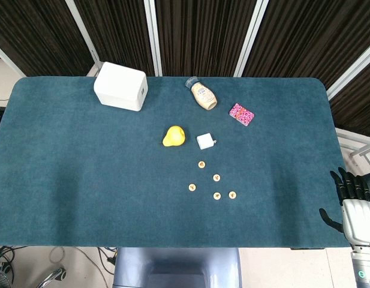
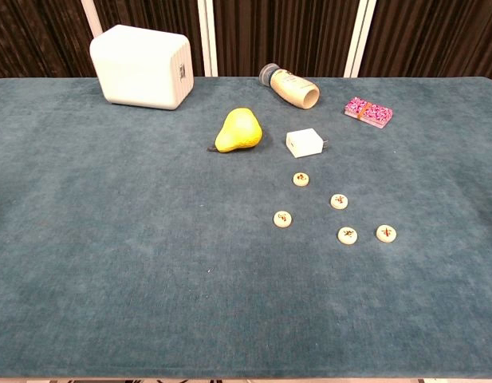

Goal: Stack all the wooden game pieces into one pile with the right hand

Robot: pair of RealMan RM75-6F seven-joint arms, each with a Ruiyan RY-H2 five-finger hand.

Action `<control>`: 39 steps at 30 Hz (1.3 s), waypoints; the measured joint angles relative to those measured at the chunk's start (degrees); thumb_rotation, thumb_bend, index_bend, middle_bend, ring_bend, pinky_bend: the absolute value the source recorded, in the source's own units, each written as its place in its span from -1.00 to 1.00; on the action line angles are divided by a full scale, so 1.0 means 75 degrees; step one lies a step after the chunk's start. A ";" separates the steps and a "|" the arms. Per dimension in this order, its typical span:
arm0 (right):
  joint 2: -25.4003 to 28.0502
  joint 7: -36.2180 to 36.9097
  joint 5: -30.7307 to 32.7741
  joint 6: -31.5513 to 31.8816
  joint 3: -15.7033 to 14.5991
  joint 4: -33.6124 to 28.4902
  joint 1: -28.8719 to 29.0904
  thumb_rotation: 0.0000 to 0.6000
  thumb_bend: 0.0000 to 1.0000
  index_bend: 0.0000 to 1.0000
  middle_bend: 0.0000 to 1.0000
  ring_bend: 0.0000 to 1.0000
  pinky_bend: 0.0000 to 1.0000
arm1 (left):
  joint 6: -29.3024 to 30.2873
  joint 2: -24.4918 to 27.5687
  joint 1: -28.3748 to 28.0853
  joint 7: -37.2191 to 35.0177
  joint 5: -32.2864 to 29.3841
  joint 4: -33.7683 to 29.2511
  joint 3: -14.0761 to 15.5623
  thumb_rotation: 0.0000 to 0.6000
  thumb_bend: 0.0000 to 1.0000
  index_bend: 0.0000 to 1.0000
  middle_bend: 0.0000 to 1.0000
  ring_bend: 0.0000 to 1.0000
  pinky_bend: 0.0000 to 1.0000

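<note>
Five wooden game pieces lie flat and apart on the blue desk, right of centre, none stacked. A white charger and yellow pear sit just behind them. The right robot hand waits off the desk's right edge, fingers spread, holding nothing.

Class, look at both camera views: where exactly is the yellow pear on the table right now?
The yellow pear lies near the table's middle in both views, just left of the small white cube, with the wooden game pieces nearer the robot.
</note>
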 measured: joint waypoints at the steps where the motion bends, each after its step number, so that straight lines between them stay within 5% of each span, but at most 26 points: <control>1: 0.0011 0.0015 0.0004 0.0006 0.0006 0.0001 -0.0004 1.00 -0.38 -1.00 -1.00 -1.00 -1.00 | -0.0007 -0.0002 -0.0002 0.0017 0.0005 -0.0004 0.0008 1.00 -0.81 -1.00 -1.00 -1.00 -0.85; 28: 0.0216 0.0457 0.0063 -0.0130 -0.0040 -0.0148 -0.0045 1.00 -0.38 -0.82 -1.00 -1.00 -1.00 | 0.0087 0.0046 0.0061 -0.0091 0.0082 -0.0120 0.0031 1.00 -0.81 -1.00 -1.00 -1.00 -0.85; 39: 0.0725 0.0927 0.0128 -0.0978 -0.0025 -0.0579 0.0320 1.00 -0.38 -0.70 -1.00 -1.00 -1.00 | 0.0021 -0.0011 0.0017 0.0083 0.0077 -0.0139 0.0051 1.00 -0.81 -1.00 -1.00 -1.00 -0.85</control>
